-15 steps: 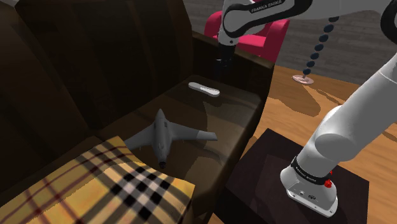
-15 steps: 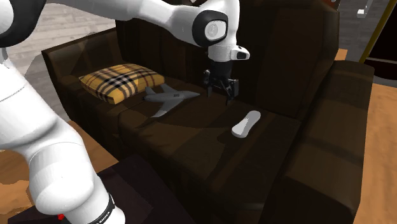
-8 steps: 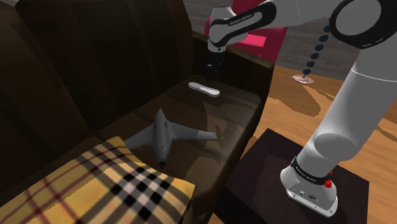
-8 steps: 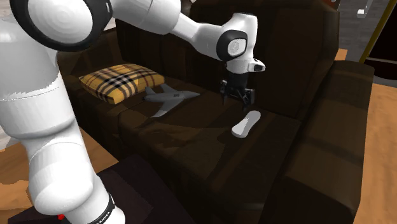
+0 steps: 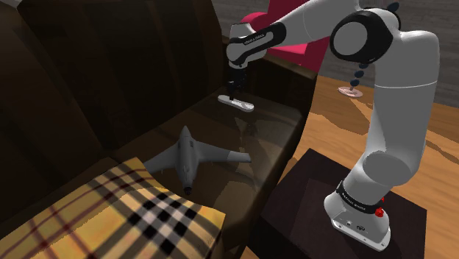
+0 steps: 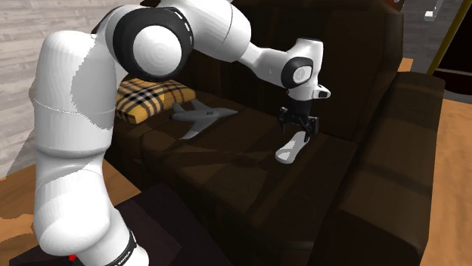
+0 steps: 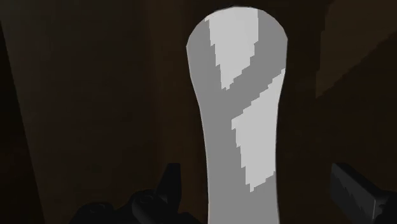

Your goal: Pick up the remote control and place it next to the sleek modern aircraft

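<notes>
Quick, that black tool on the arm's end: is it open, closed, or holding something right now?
Black two-finger tool: open, its fingers apart on either side of the long pale grey remote control, not gripping it.

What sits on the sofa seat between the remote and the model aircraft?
Nothing. In the shoulder view, the stretch of dark brown seat cushion between the white remote and the grey aircraft is bare.
</notes>
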Robot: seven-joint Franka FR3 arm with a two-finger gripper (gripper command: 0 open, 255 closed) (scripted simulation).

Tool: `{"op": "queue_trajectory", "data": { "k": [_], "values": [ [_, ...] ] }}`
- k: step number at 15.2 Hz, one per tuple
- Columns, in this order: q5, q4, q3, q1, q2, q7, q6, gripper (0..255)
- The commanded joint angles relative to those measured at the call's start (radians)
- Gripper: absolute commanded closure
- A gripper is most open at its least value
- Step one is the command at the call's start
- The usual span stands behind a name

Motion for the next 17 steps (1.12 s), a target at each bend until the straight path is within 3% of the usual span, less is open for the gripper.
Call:
{"op": "queue_trajectory", "data": {
  "k": [1, 7, 15, 16, 17],
  "values": [
    [0.0, 0.012, -0.001, -0.003, 0.029, -0.005, 0.017, 0],
    [0.001, -0.018, 0.0, -0.004, 0.061, -0.006, 0.079, 0],
    [0.001, -0.017, 0.0, -0.004, 0.061, -0.006, 0.079, 0],
    [0.001, -0.017, 0.0, -0.004, 0.061, -0.006, 0.079, 255],
    [0.001, -0.017, 0.0, -0.004, 0.061, -0.006, 0.079, 255]
  ]
}}
